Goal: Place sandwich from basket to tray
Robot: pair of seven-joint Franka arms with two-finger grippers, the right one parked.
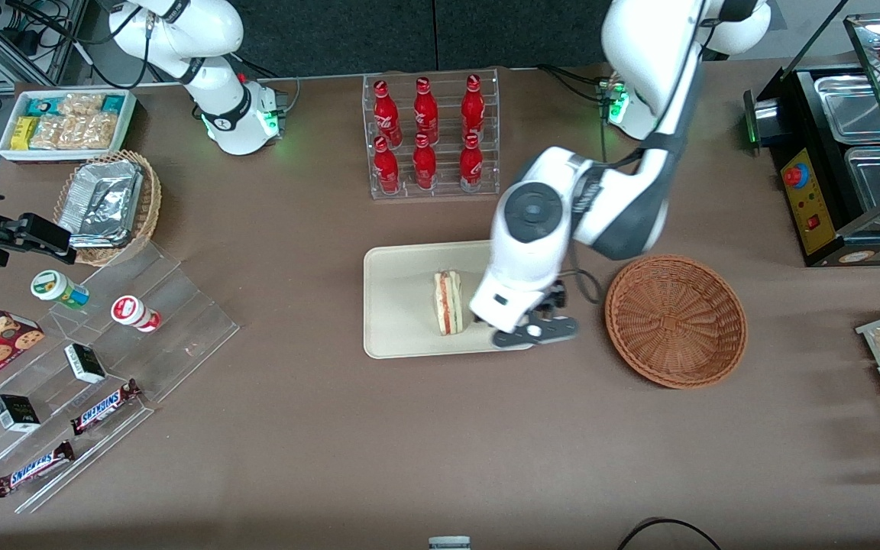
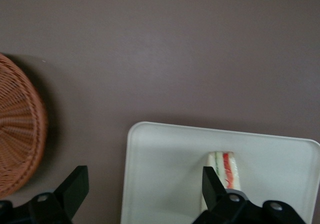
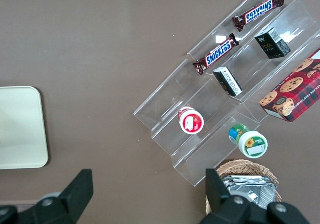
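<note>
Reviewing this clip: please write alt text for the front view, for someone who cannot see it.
A sandwich stands on its edge on a cream tray mid-table, with the left arm's gripper open just beside it, over the tray's edge. A round wicker basket sits empty beside the tray, toward the working arm's end.

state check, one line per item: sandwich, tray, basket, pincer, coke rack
sandwich: on the tray, standing on edge, not gripped
tray: flat on the table, holds only the sandwich
basket: upright, empty, beside the tray
pincer: open, over the tray's basket-side edge, sandwich by one finger
coke rack: upright, six red bottles standing
</note>
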